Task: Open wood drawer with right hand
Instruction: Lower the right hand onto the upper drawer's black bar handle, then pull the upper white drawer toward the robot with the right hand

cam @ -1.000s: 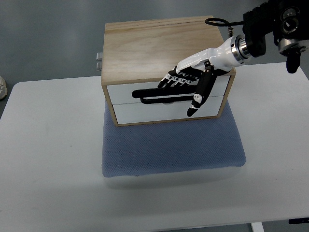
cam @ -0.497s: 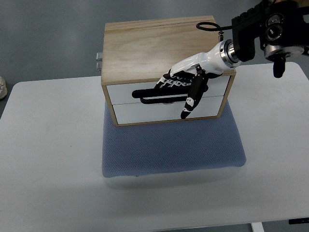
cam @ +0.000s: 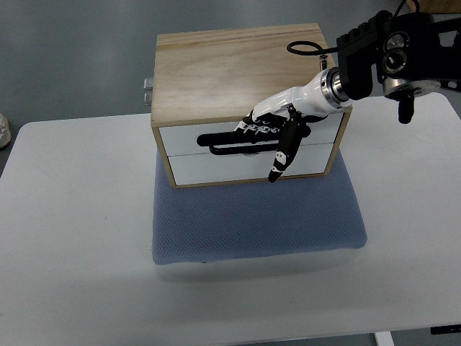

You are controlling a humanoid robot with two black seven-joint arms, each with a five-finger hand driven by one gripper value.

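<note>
Your right hand (cam: pixel 268 130) lies across the top drawer (cam: pixel 248 137) front, fingers curled over the black handle (cam: pixel 223 141), thumb hanging below. The handle runs left-right under your fingers, so the pull must come straight toward you. The box (cam: pixel 230 65) sits on a blue mat (cam: pixel 252 223) on the table (cam: pixel 72 238), with free room ahead of the drawer.

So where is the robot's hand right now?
The right hand is at the upper drawer's black handle on the front of the wood drawer box, which sits on the blue mat.
</note>
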